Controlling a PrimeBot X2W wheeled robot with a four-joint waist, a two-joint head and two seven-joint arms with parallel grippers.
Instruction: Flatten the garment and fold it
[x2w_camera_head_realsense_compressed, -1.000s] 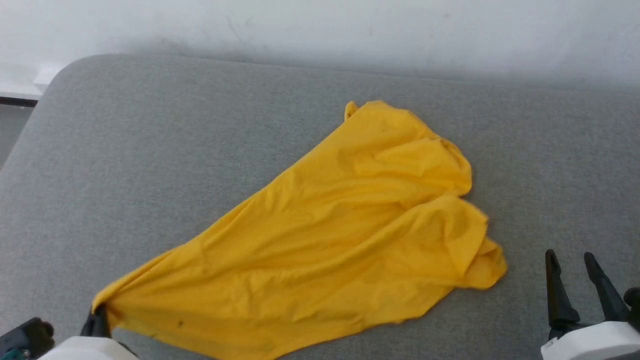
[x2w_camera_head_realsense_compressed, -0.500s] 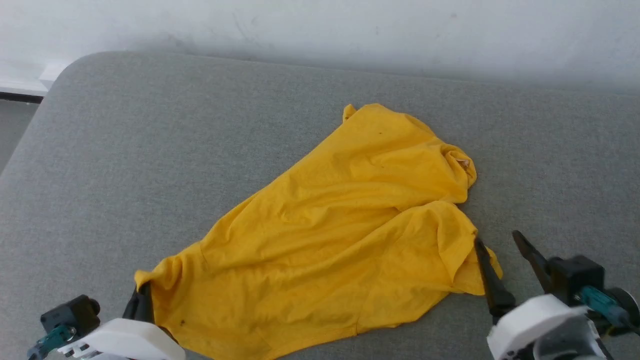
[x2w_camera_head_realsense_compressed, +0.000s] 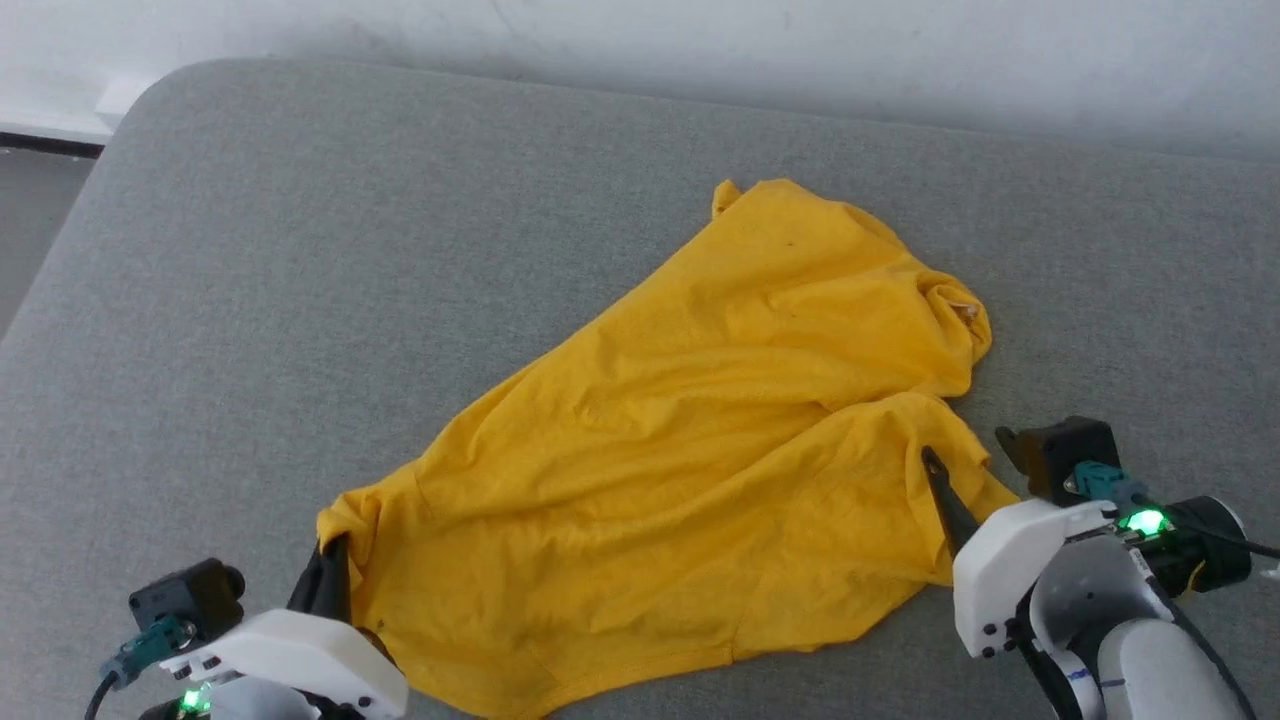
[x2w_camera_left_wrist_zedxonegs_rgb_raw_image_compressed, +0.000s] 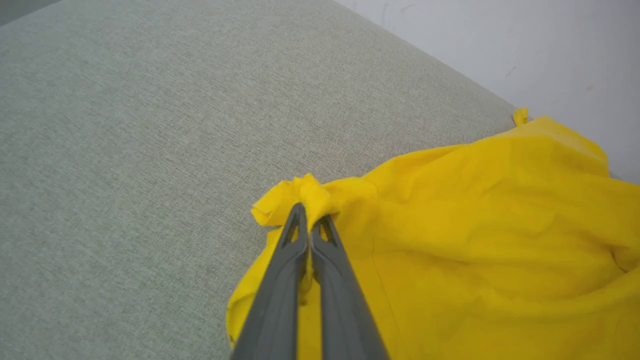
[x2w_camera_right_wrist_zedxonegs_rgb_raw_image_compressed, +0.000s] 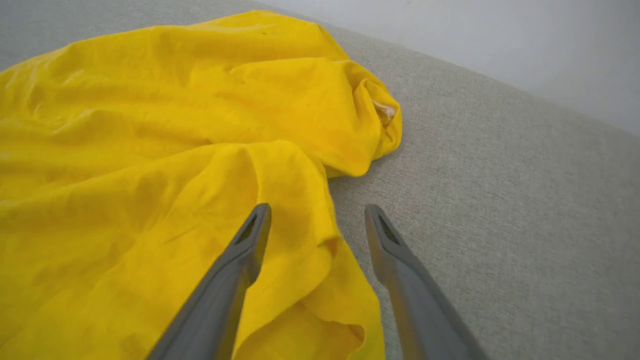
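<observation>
Head view. The garment (x2w_camera_head_realsense_compressed: 700, 450), a yellow T-shirt, lies crumpled on a grey cushion (x2w_camera_head_realsense_compressed: 300, 300), spread from 7 o'clock to 1 o'clock across the middle of the view. A pale wall (x2w_camera_head_realsense_compressed: 700, 50) runs along the cushion's far edge at 12 o'clock. A bunched fold (x2w_camera_head_realsense_compressed: 960, 320) at the shirt's 2 o'clock edge shows a small pale patch inside it.

The left gripper (x2w_camera_head_realsense_compressed: 330, 580) sits at 7 o'clock. Its fingers are pressed together on the shirt's nearest corner, and a knot of yellow cloth puffs out just past the tips in the left wrist view.

The right gripper (x2w_camera_right_wrist_zedxonegs_rgb_raw_image_compressed: 317, 215) sits at 4 o'clock, at the shirt's near right edge. Its fingers are spread wide and grip nothing. In the right wrist view one finger lies over the cloth and the other over bare cushion, with the rolled hem (x2w_camera_right_wrist_zedxonegs_rgb_raw_image_compressed: 330, 250) between them. Whether either finger touches the cloth cannot be told.
</observation>
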